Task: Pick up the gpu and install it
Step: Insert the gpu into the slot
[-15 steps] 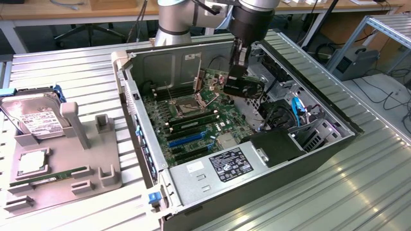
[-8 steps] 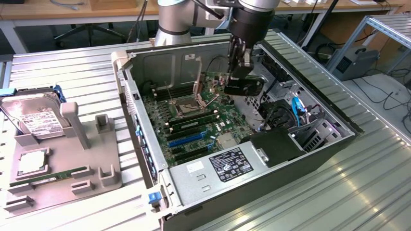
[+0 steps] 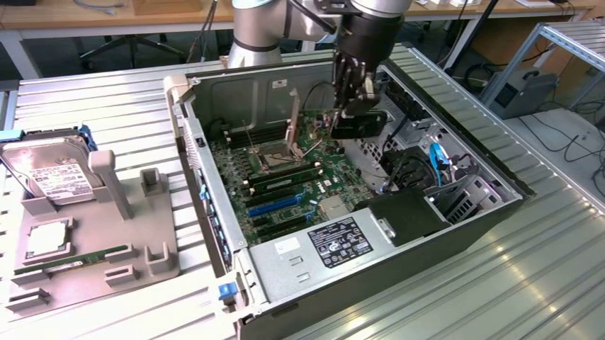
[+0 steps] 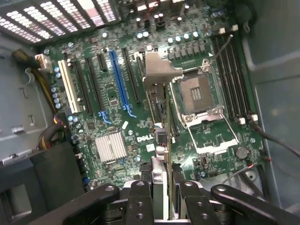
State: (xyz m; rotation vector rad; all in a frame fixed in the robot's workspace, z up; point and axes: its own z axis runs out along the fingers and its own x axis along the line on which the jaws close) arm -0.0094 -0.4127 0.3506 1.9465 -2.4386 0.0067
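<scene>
In the upper middle of the exterior view, the black multi-link gripper (image 3: pixel 358 103) hangs from the grey robot arm (image 3: pixel 260 28) inside the open dark metal computer case (image 3: pixel 378 290). Its fingers are closed part-way onto the gpu (image 3: pixel 358 125), a thin dark expansion card with a black rectangular cooler and a silvery metal end plate. In the wrist view the gripper (image 4: pixel 164 187) pinches the gpu (image 4: pixel 161 75) edge-on between both fingers (image 4: pixel 140 197). The card is raised above the green motherboard (image 4: pixel 112 108), between the open silver processor socket (image 4: pixel 197 93) and the long blue slot (image 4: pixel 119 77). At the left of the exterior view, a grey plastic holder (image 3: pixel 123 234) carries a boxy silver hard drive (image 3: pixel 47 177) and a narrow green memory stick (image 3: pixel 71 259).
</scene>
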